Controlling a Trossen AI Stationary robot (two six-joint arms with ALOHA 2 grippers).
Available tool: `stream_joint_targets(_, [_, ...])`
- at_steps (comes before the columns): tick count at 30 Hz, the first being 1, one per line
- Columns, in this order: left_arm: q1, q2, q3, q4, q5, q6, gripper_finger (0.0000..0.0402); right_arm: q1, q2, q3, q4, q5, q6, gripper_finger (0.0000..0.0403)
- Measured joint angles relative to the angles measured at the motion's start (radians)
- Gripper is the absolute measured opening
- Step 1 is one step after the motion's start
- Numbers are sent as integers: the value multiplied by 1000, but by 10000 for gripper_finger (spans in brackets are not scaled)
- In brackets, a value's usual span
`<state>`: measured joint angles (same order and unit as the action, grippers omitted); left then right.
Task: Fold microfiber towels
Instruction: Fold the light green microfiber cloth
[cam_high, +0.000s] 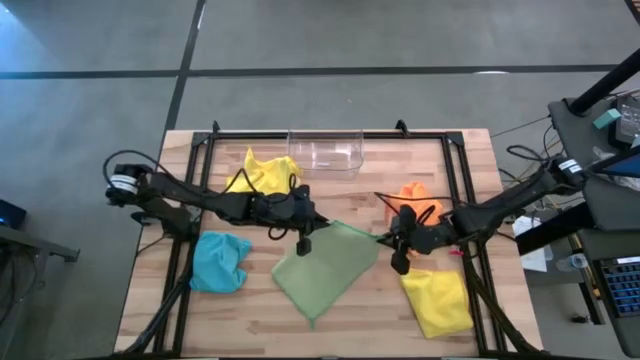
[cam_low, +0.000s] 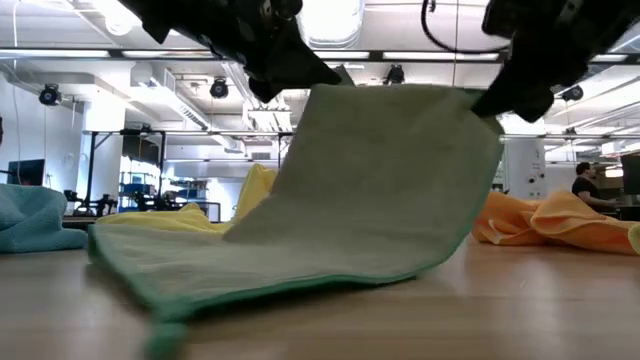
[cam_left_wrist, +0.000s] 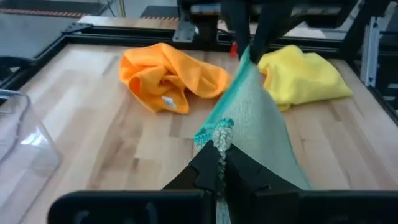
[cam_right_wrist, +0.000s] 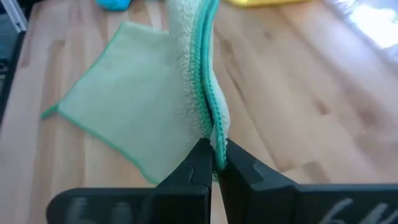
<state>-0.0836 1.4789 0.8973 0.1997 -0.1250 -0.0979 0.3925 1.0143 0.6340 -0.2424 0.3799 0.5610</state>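
A pale green microfiber towel (cam_high: 325, 270) sits mid-table, its far edge raised and its near part flat on the wood. My left gripper (cam_high: 303, 243) is shut on the far-left corner, and my right gripper (cam_high: 392, 240) is shut on the far-right corner. In the low view the towel (cam_low: 370, 190) slopes up from the table to both grippers. A blue towel (cam_high: 220, 262), two yellow towels (cam_high: 265, 172) (cam_high: 438, 300) and an orange towel (cam_high: 412, 198) lie crumpled around it. My left gripper pinches the green towel's far-left corner (cam_left_wrist: 219, 140) between its two fingers, coming slanting down from the table's left. The corner is bunched at the fingers, and the edge runs taut toward the other gripper. The towel's near part stays on the table. My right gripper pinches the towel's far-right corner (cam_right_wrist: 214, 146) between its two fingers, slanting down from the table's right. The teal-hemmed edge (cam_right_wrist: 205, 74) stands upright ahead of the fingers. The rest of the cloth (cam_right_wrist: 124, 112) slopes down onto the table.
A clear plastic bin (cam_high: 325, 150) stands at the table's far middle. A black frame rail (cam_high: 455, 190) runs around the tabletop. Bare wood shows near the front edge, between the blue towel and the near yellow one.
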Motion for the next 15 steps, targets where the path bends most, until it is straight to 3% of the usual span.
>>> stream_joint_targets(8, [17,-16,-5,0,-123,38,0,-50,38,154,-269,59,1,9])
stream_joint_targets(15, [44,-20,-5,2,-213,109,0,-134,96,194,-342,44,15,9])
